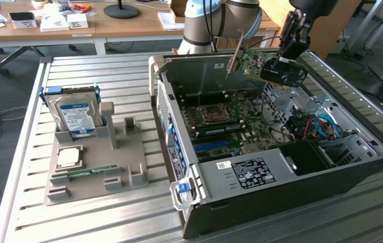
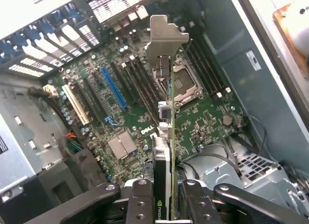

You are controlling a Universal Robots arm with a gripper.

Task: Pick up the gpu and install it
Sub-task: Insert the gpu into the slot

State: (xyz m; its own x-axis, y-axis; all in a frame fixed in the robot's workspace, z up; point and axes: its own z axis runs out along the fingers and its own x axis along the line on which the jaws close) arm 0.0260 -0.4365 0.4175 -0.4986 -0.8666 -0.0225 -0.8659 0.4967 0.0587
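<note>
- The gpu [image 2: 161, 156] hangs edge-on in the air over the open case [image 1: 373, 167], its metal bracket pointing towards the motherboard [image 2: 207, 122].
- The tool [image 2: 166, 202] is clamped on the gpu's black end.
- Judged best: keep the card parallel to the blue slot [image 2: 113, 86] and upright, with the bracket clear of the case walls.

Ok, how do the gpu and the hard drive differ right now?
The gpu hangs over the open case, clamped in the gripper; the hard drive stands in a slot of the grey tray. The gpu is a thin green board with a metal bracket; the hard drive is a thicker silver box with a blue label. Shared: neither is mounted in the case.
</note>
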